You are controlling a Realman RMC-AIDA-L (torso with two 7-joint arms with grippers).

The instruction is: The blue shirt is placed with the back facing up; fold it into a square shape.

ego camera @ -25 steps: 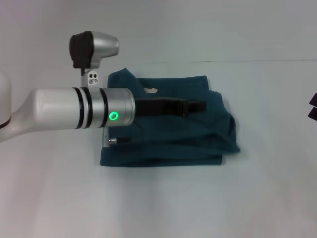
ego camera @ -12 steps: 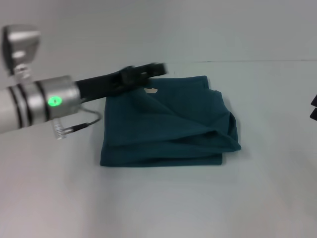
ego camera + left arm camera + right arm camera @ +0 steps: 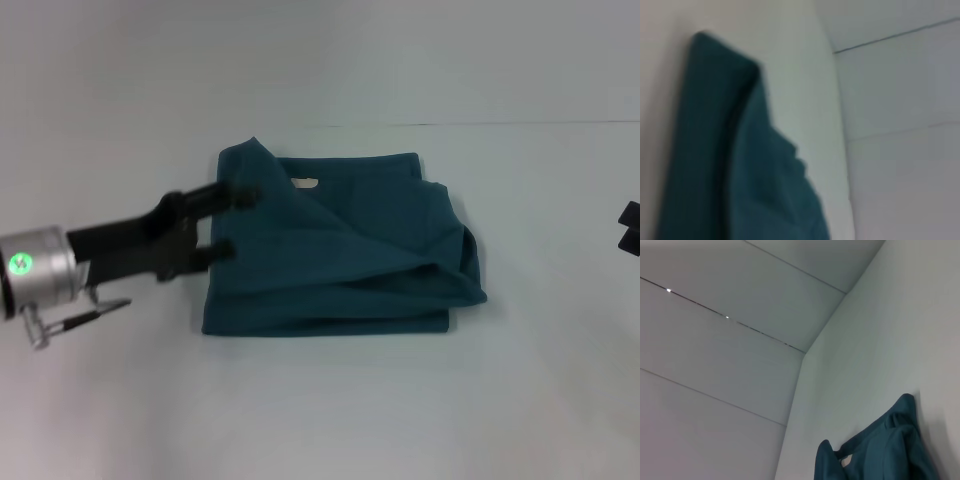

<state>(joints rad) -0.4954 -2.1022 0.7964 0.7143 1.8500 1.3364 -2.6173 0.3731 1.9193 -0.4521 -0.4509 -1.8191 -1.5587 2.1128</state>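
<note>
A: Start at the left gripper [image 3: 228,222]. What is it doing?

B: Its two black fingers stand apart, one above the other in the head view, with nothing between them. The tips overlap the left edge of the plain dark teal-blue short-sleeved knit T-shirt [image 3: 340,250]; whether they touch the cloth or hover just over it, I cannot say from this angle.

A: And the shirt itself?

B: It lies near the middle of the pale table [image 3: 320,410], folded into a rough rectangle. The near edge is straight. The far-left corner peaks up, and a loose diagonal flap runs across the top toward the right side, where the layers bulge and gape. A small pale label [image 3: 304,183] shows near the far edge.

A: The right gripper?

B: Only a dark sliver of the right gripper [image 3: 629,227] shows at the right edge of the head view, well apart from the shirt. Its fingers I cannot tell.

A: What could go wrong from here?

B: I judge the fold nearly done but untidy. If a spread finger snags the soft knit at that left edge as the arm moves, it could drag the top layer and undo the fold. The bulging right side could also spring open, spoiling the square.
</note>
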